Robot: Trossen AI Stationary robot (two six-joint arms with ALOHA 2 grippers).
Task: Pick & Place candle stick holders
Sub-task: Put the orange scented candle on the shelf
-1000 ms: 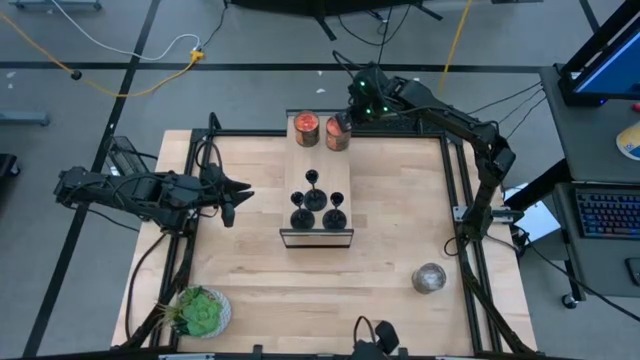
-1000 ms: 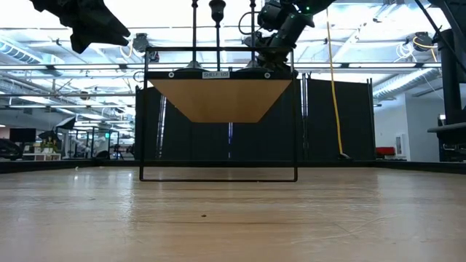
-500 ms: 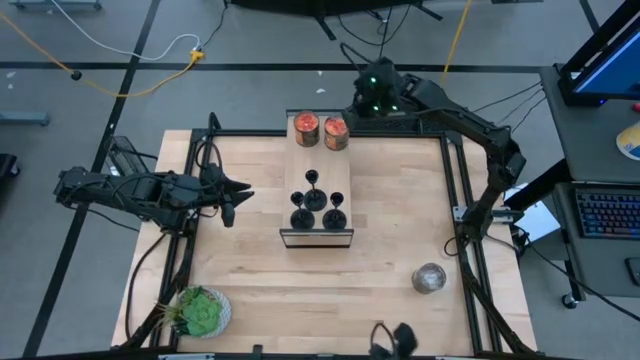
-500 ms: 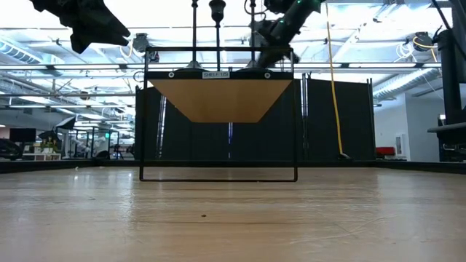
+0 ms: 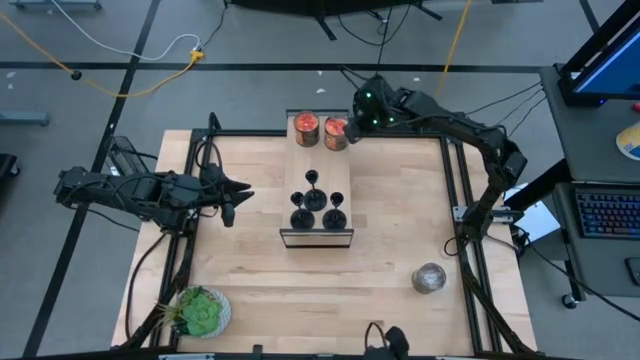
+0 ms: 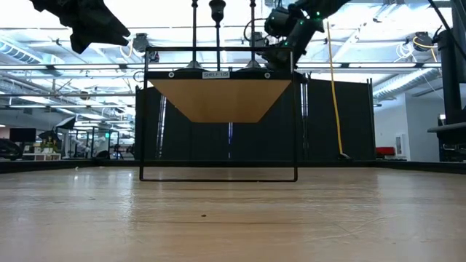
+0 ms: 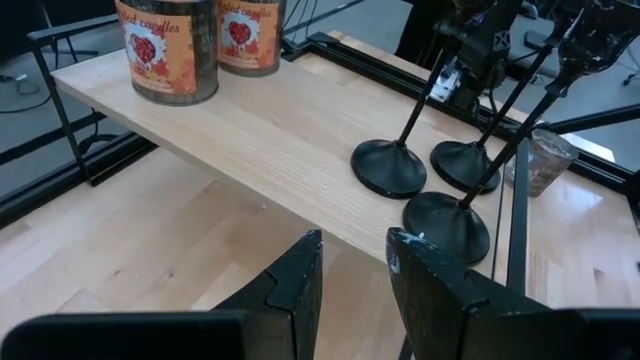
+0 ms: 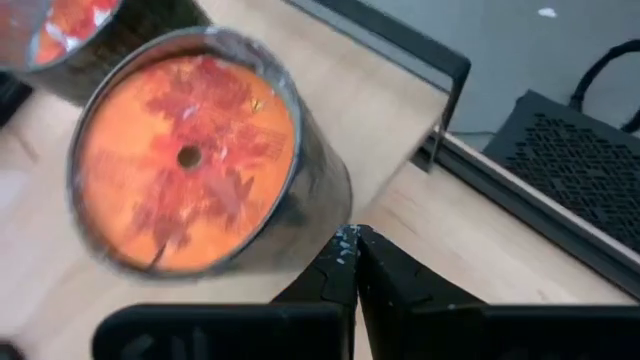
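From above I see a wooden table [image 5: 250, 290] with a small raised shelf [image 5: 318, 160] in the middle. Two jars with red-orange tops [image 5: 320, 127] stand at the far end of the shelf, and the three black candle stick holders [image 5: 314, 206] stand close together at its near end. A green plant [image 5: 200, 312] sits at the near left corner and a clear glass jar [image 5: 429, 278] sits near the right side. My left gripper [image 5: 238, 194] waits to the left of the shelf, holding nothing. My right gripper [image 5: 352, 130] is just beside the right jar. From the low camera I see the shelf's wooden underside [image 6: 219, 98] in its thin black frame, with thin black stems [image 6: 217, 29] rising above it. From the left wrist I see the holders' round flat bases [image 7: 432, 190] on the pale wood, and my two dark fingers [image 7: 290, 290] stand a little apart with nothing between them. From the right wrist my fingertips [image 8: 352, 250] are pressed together, holding nothing, right next to the round jar of orange wax [image 8: 200, 165].
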